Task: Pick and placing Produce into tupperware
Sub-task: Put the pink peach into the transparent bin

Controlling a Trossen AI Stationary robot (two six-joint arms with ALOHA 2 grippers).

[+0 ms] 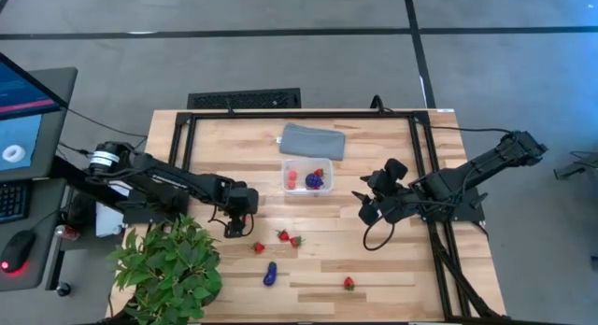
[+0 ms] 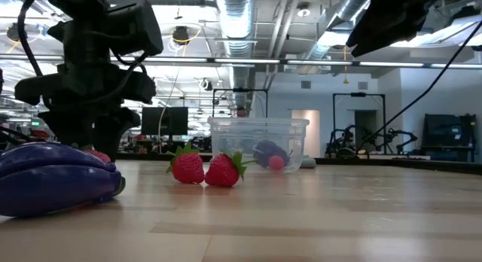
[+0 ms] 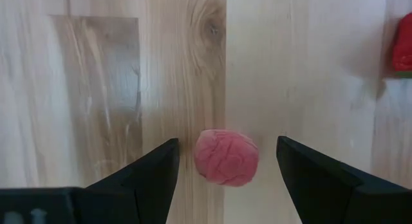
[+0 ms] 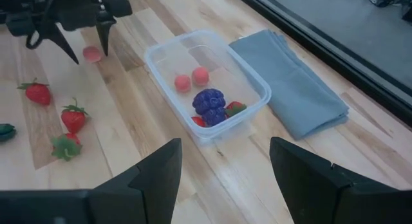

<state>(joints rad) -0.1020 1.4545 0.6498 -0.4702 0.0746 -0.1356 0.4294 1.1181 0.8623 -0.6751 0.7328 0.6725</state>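
A pink raspberry-like fruit [image 3: 226, 158] lies on the wooden table [image 3: 96, 89] between the left pincer's [image 3: 226, 176] spread fingers.

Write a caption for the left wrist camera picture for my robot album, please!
Open left gripper poised around a pink raspberry on the wooden table.
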